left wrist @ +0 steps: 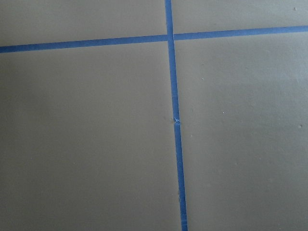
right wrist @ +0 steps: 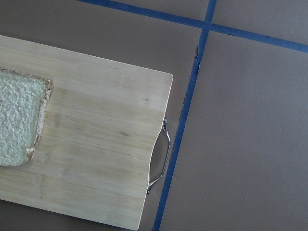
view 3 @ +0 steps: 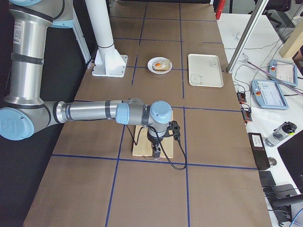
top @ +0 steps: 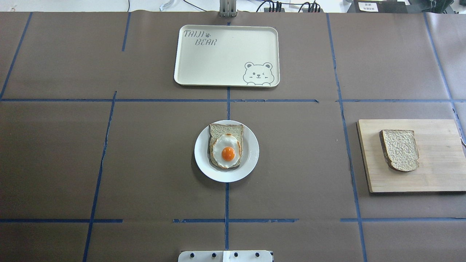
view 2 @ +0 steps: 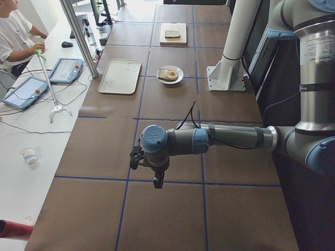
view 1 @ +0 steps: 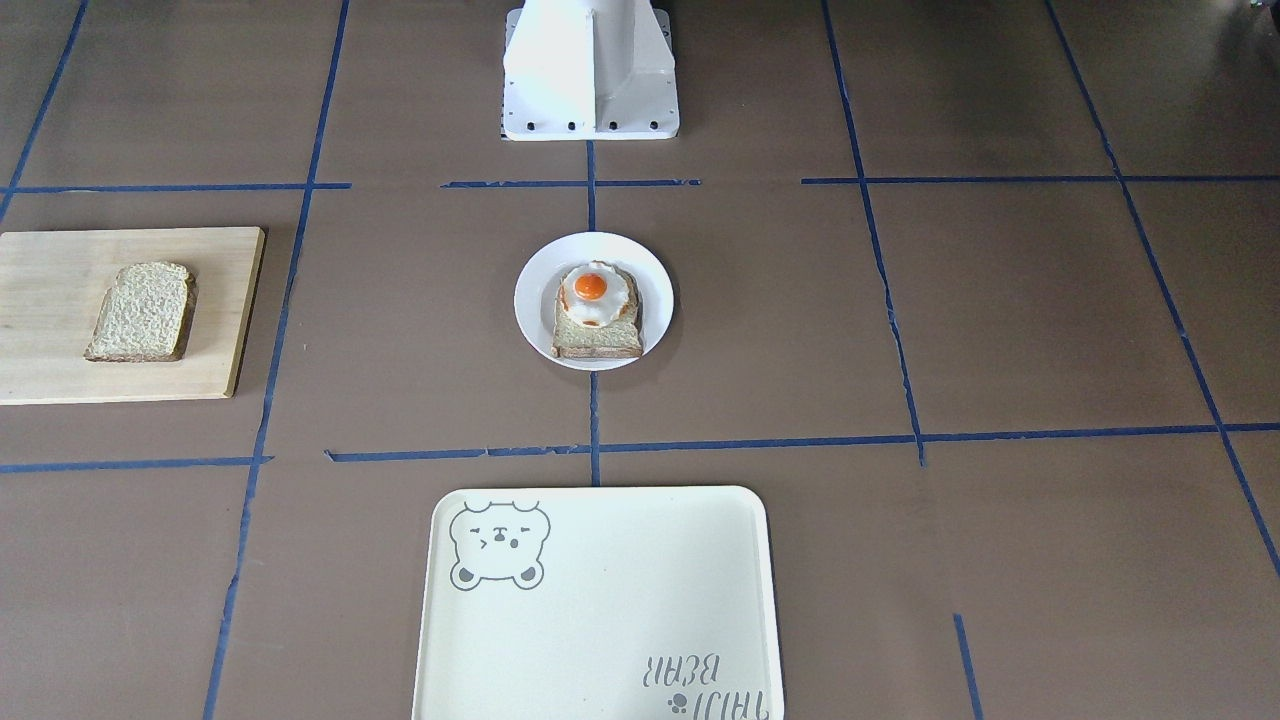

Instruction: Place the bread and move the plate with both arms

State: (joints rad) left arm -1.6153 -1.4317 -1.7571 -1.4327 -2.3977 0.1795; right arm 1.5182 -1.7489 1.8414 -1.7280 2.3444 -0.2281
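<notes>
On the board [top: 437, 163], the bread [top: 400, 150] points dome-first at the robot [view 1: 590, 80]; left gripper [view 2: 157, 184], right gripper [view 3: 156, 153]: cannot tell

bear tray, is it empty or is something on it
Empty. The cream bear tray shows only its printed bear and lettering; the white plate with the egg-topped slice sits apart from it.

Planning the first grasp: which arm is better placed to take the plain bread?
Probably right: the right gripper hangs over the cutting board with the bread; the left gripper is far off.
</notes>
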